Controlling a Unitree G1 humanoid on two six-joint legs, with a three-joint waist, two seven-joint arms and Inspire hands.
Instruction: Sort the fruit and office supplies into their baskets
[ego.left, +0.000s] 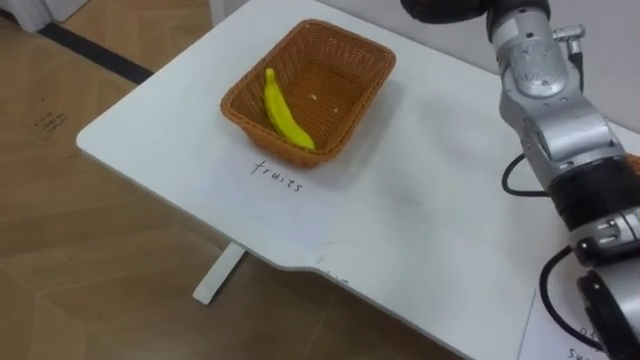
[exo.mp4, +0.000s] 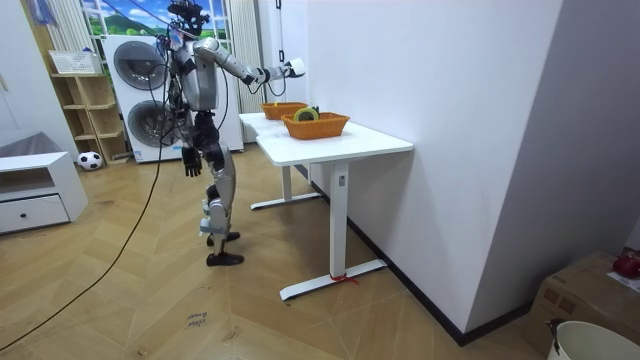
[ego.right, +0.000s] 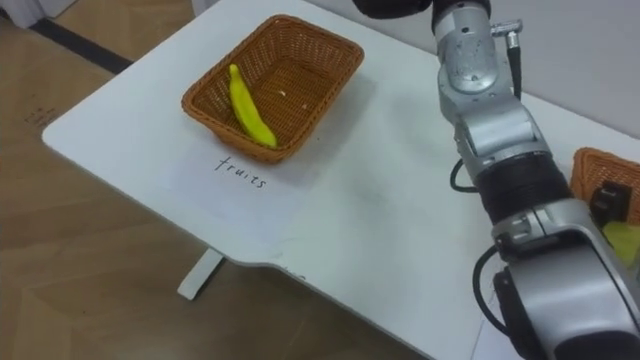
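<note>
My right robot hand (exo.mp4: 295, 67) reaches out near the wall beyond the surface (ego.left: 420, 230), its grip impossible to tell, my left robot hand (exo.mp4: 191, 160) hangs slack, and the banana (ego.left: 285, 112) lies in the fruits basket (ego.left: 360, 95), which that long arm could knock askew if swung carelessly.

From my station I could read just one handwritten label (ego.left: 276, 175), the word "fruits" in dark ink on the white table (ego.left: 420, 230) just in front of the wicker basket (ego.left: 372, 80), while the writing on the sheet (ego.left: 548, 330) at the lower right was cut off and unreadable.
</note>
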